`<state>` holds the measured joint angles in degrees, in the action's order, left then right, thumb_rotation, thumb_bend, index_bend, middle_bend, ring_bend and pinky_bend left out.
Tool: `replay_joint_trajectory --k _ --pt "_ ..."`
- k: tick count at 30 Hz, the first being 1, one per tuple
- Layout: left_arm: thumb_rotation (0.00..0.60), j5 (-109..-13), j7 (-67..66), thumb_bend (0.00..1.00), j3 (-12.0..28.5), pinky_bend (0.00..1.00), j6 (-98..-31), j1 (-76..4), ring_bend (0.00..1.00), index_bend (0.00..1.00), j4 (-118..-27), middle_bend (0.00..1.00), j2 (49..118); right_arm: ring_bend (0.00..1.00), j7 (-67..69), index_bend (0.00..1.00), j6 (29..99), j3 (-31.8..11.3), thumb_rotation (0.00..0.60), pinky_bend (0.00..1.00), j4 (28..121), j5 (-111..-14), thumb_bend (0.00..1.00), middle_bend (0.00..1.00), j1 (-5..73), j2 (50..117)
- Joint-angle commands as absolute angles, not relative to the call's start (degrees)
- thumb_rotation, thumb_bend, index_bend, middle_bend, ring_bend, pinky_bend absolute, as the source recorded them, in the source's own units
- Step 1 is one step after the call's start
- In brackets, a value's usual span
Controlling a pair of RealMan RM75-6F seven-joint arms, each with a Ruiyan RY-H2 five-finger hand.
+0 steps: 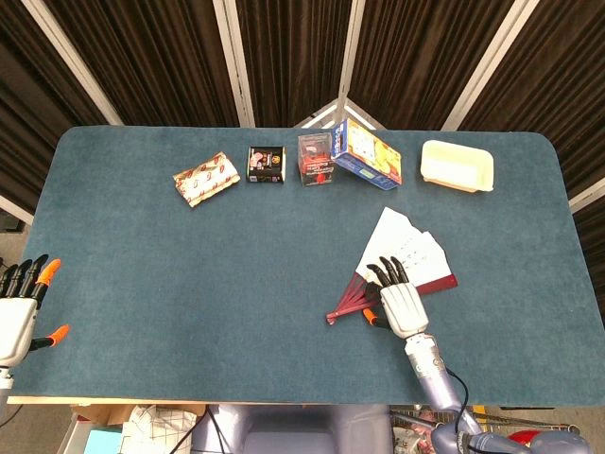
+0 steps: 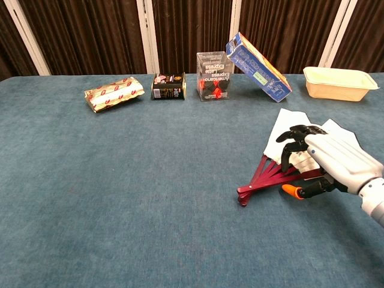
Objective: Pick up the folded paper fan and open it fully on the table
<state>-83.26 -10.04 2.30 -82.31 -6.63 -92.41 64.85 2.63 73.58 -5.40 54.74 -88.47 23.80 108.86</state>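
The paper fan [image 1: 405, 244] lies partly spread on the blue table, right of centre, with white leaves and red ribs [image 2: 264, 177] that meet at a pivot on the lower left. My right hand [image 1: 401, 305] lies over its lower half. The dark fingertips [image 2: 288, 150] curl down onto the leaves, and the orange thumb tip [image 2: 292, 191] touches the lowest rib. The lower leaves are hidden under the hand. My left hand [image 1: 17, 307] hovers off the table's front left corner, fingers apart and holding nothing. It does not show in the chest view.
Along the far edge stand a gold-and-red packet [image 1: 208, 180], a black box [image 1: 266, 164], a clear box [image 1: 316, 158], a blue carton [image 1: 369, 154] leaning on it, and a cream tray [image 1: 458, 165]. Bare blue cloth [image 1: 189, 284] stretches left of the fan.
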Motion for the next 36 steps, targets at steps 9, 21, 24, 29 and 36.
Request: replay_joint_trajectory --k 9,21,24,29,36 --pt "0.600 -83.0 -10.2 0.00 2.4 0.00 -82.3 -6.7 0.00 0.00 -92.4 0.00 64.9 0.09 3.3 0.64 73.3 -4.8 0.600 0.00 53.7 -88.0 0.40 0.24 23.8 109.8" --pt "0.600 -83.0 -10.5 0.00 2.4 0.00 -82.4 -6.7 0.00 0.00 -92.5 0.00 65.1 0.09 3.5 0.70 74.0 -5.6 0.600 0.00 56.0 -87.8 0.42 0.25 24.4 109.0" --pt "0.600 -83.0 -10.6 0.00 2.5 0.00 -82.5 -6.7 0.00 0.00 -92.5 0.00 65.1 0.09 3.2 0.71 74.4 -6.7 0.600 0.00 58.6 -87.4 0.44 0.25 24.8 107.9" --pt "0.600 -82.9 -10.5 0.00 2.7 0.00 -82.6 -6.8 0.00 0.00 -92.4 0.00 65.2 0.09 1.7 0.72 74.6 -9.9 0.600 0.00 65.9 -86.0 0.46 0.26 26.1 104.9" --pt "0.600 -82.7 -10.4 0.00 3.1 0.00 -82.8 -6.9 0.00 0.00 -92.5 0.00 65.2 0.09 -2.4 0.75 73.3 -15.2 0.600 0.00 77.6 -82.7 0.46 0.27 28.0 100.0"
